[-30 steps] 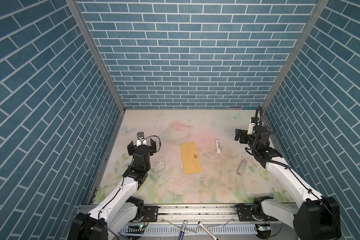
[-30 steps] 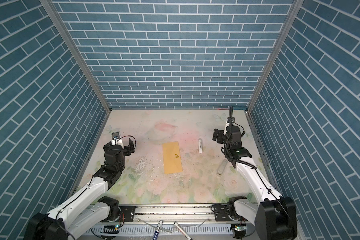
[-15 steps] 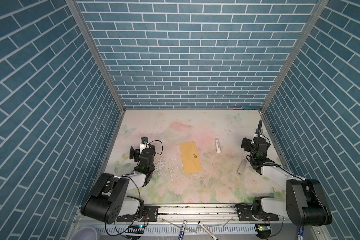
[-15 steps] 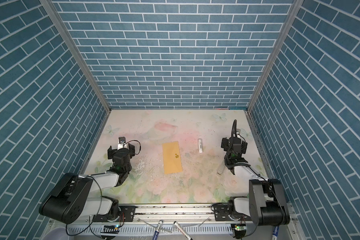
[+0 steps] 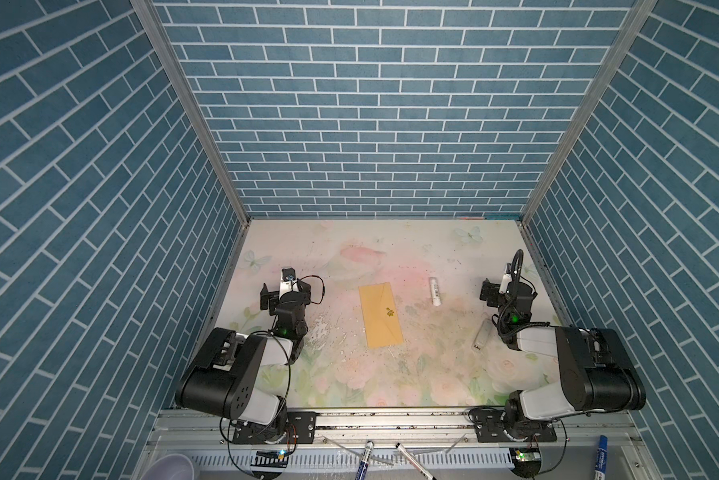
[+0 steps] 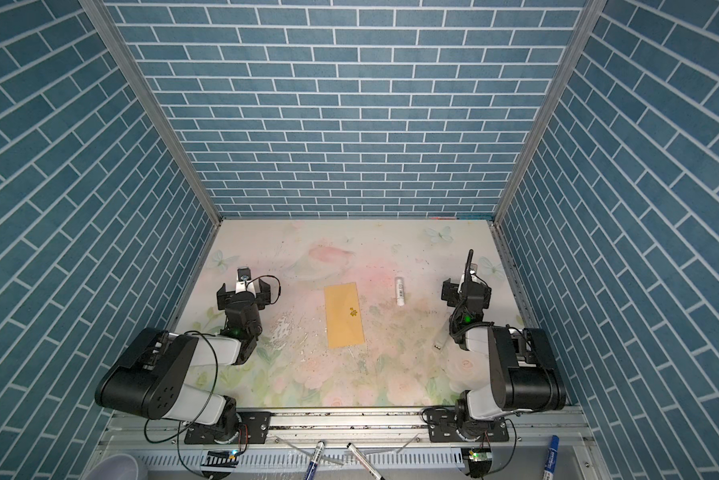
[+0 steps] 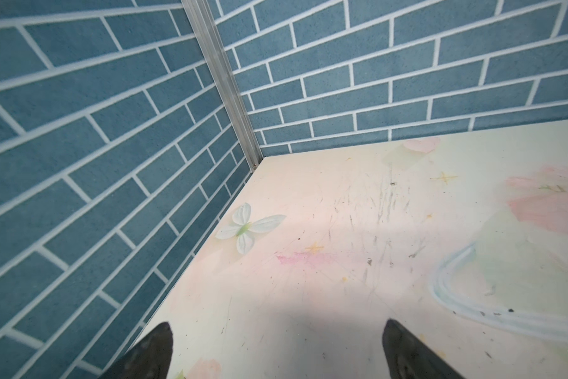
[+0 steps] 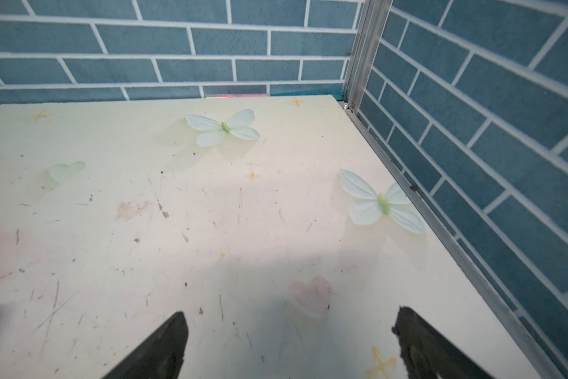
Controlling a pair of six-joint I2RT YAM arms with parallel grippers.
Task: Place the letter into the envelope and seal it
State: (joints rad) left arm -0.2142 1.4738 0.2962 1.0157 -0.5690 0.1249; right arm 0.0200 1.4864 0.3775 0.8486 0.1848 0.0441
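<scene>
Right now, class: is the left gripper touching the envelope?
Apart. In both top views, bare table separates the open left gripper from the envelope.

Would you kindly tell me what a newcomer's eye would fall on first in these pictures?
The eye lands first on the long golden-tan paper envelope, lying flat at the middle of the pale floral table, boxed in by blue brick-patterned walls. A small white cylindrical tube lies to its right in a top view. Both arms sit folded at the sides, the left end effector and the right end effector open and empty.
</scene>
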